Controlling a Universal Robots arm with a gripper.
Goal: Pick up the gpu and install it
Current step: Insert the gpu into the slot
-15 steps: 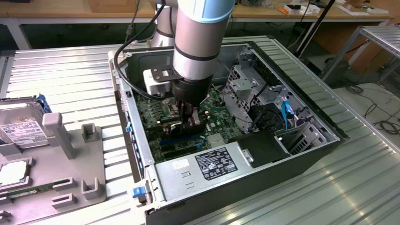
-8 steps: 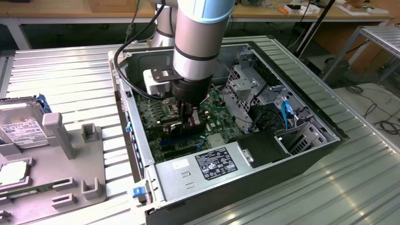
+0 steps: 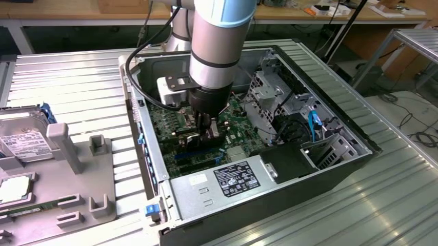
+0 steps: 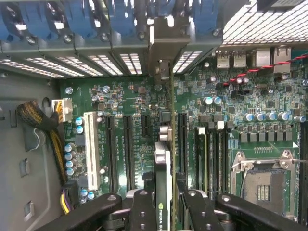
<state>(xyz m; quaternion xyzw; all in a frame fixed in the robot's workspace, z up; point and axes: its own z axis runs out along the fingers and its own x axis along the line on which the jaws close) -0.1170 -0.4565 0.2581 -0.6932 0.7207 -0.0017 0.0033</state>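
The gpu (image 4: pixel 162 192) stands on edge between the gripper's fingers, seen edge-on from the wrist view, its silver bracket (image 4: pixel 161 57) reaching up to the row of rear slot openings of the case. It sits over the motherboard (image 4: pixel 125 101), in line with the long black expansion slots; whether its edge is seated in a slot cannot be told. The gripper (image 4: pixel 162 207) is clamped on the card, one black finger (image 4: pixel 142 209) on each face.

In the exterior view the gripper (image 3: pixel 207 130) reaches down inside the open computer case (image 3: pixel 356 148), over the green board near the middle. A power supply (image 3: pixel 219 182) with a label lies at the case's near end. On the exterior view's left, a grey fixture (image 3: pixel 75 169) on the slatted metal table (image 3: pixel 82 82) holds a hard drive (image 3: pixel 24 141).
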